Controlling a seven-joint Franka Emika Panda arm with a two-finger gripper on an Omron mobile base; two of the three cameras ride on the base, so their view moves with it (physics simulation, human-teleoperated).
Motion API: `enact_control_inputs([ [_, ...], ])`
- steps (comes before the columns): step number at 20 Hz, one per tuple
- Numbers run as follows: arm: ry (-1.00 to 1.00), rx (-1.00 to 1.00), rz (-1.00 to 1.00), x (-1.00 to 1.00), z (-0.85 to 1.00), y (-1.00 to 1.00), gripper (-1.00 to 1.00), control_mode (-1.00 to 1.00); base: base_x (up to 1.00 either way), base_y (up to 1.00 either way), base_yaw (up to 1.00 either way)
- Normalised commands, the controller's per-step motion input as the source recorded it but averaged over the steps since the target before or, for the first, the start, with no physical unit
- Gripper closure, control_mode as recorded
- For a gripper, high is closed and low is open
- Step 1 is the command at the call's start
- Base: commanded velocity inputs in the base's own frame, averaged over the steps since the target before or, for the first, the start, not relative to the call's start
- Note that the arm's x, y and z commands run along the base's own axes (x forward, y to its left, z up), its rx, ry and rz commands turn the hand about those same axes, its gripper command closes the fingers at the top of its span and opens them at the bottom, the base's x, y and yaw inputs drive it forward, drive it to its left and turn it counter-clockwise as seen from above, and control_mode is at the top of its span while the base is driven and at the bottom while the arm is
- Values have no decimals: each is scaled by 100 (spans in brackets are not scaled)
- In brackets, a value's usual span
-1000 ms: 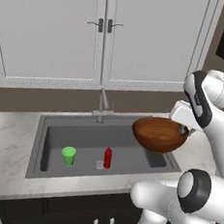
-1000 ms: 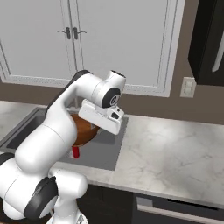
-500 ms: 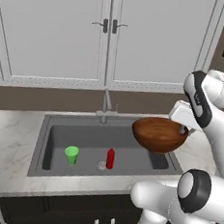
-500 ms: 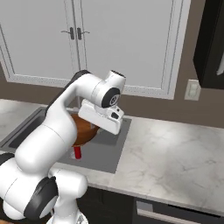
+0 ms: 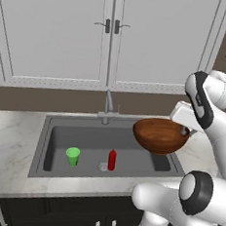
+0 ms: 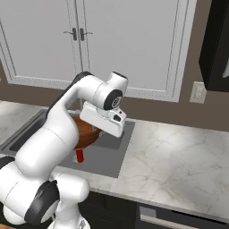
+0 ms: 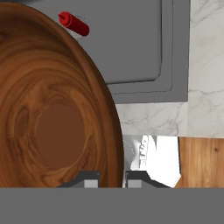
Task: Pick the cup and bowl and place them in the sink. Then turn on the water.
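The glossy reddish-brown bowl (image 5: 159, 135) hangs in the air over the right end of the sink (image 5: 59, 134). My gripper (image 5: 183, 133) is shut on its right rim. In the hand view the bowl (image 7: 52, 113) spreads across the left, and its rim runs down between the fingertips of the gripper (image 7: 111, 177). The small green cup (image 5: 72, 156) stands upright on the sink floor at the left. From the right base view the bowl (image 6: 85, 134) peeks out from behind my arm. The faucet (image 5: 107, 104) stands at the sink's back edge, with no stream under its spout.
A small red bottle (image 5: 112, 159) stands in the middle of the basin near the drain, to the right of the cup, and shows as the red bottle (image 7: 74, 25) in the hand view. Marble counter (image 6: 179, 152) extends right of the sink. White cabinet doors (image 5: 107, 36) hang above.
The whole scene slid slightly in both base views, so the base has moved a little. The bowl stays held in the same place relative to the arm.
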Motion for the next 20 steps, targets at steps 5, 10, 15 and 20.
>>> enact_control_inputs([
  [5, 0, 0, 0, 0, 0, 0, 100, 100, 1, 0, 0],
  [10, 0, 0, 0, 0, 0, 0, 100, 100, 0, 0, 0],
  [15, 0, 0, 0, 0, 0, 0, 100, 100, 0, 0, 0],
  [20, 0, 0, 0, 8, -3, 0, 100, -100, 0, 0, 0],
])
